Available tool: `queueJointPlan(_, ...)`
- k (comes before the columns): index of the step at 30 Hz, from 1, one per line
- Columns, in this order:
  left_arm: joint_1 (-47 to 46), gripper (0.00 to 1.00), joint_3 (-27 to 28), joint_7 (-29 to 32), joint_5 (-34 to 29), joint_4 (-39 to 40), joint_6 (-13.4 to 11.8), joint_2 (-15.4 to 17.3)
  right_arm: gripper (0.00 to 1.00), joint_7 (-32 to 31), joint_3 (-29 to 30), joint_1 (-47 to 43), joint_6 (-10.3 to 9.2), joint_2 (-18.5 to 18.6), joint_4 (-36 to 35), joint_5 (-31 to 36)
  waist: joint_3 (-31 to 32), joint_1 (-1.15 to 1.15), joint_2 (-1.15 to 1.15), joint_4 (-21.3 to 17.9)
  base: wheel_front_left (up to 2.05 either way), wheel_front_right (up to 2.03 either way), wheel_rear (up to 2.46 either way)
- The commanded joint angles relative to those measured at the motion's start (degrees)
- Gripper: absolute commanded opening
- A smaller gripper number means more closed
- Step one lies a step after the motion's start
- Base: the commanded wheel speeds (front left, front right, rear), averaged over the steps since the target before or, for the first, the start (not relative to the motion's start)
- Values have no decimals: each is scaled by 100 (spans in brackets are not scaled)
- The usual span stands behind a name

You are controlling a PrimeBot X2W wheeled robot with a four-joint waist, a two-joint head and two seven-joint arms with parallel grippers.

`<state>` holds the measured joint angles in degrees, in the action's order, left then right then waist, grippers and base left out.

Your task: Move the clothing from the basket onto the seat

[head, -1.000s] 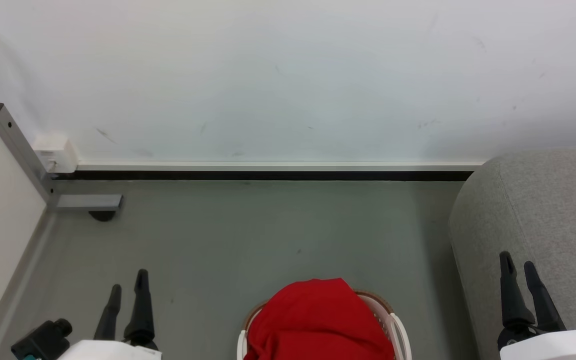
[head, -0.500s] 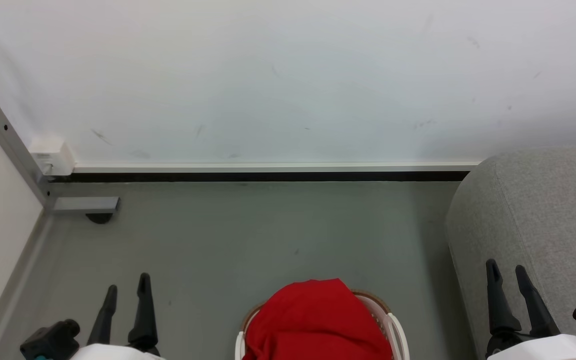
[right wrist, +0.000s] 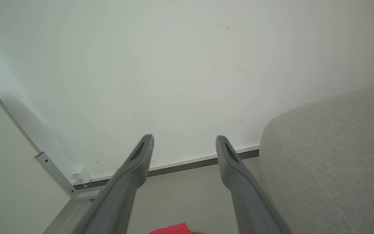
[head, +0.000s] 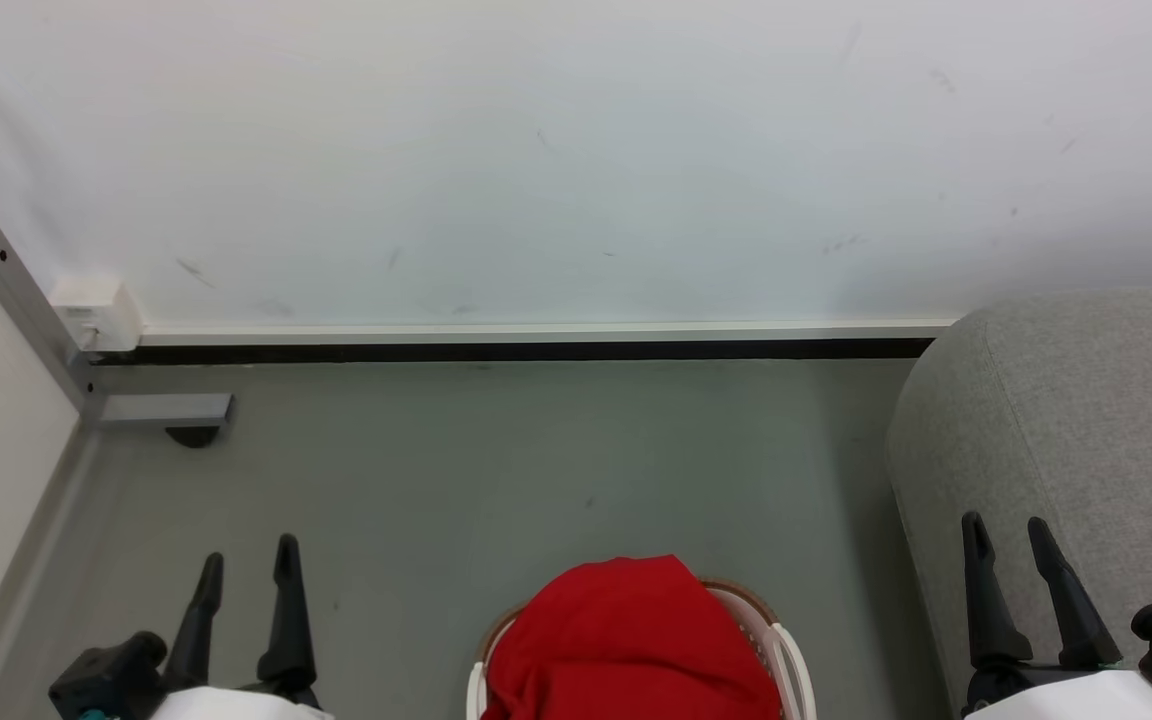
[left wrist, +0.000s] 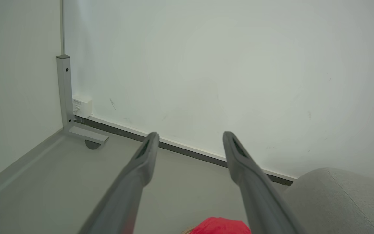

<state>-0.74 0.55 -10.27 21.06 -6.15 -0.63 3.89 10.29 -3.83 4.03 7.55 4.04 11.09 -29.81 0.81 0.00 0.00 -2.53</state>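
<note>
Head view: bright red soft-fabric shirt [head: 633, 640] heaped in rounded cream-white perforated plastic basket [head: 794, 665], bottom centre, on grey floor [head: 536, 450]. Large light-grey upholstered seat [head: 1086, 420] near, to basket's right. Left gripper [head: 248, 553] low left, right gripper [head: 1004, 525] low right, in the air; fingers of both parted, holding nothing.

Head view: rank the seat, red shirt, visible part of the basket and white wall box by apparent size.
1. Seat, largest, though cropped by the frame.
2. Red shirt.
3. Basket (visible rim and wall) and white wall box look about alike; the shirt hides most of the basket, so unranked.
</note>
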Motion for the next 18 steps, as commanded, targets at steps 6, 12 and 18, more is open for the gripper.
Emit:
queueJointPlan(6,48,100,25,-136,-445,110,-18,15,100,134,-49,57,-9,55,-102,391,6,0,0,-23,0,0,0)
queueJointPlan(12,74,100,47,-208,-746,164,-27,-5,100,203,-96,56,-9,62,-123,637,17,0,0,-50,0,0,0)
queueJointPlan(18,87,100,78,-280,-990,160,-30,-28,100,274,-152,54,-10,78,-120,866,21,0,0,-71,0,0,0)
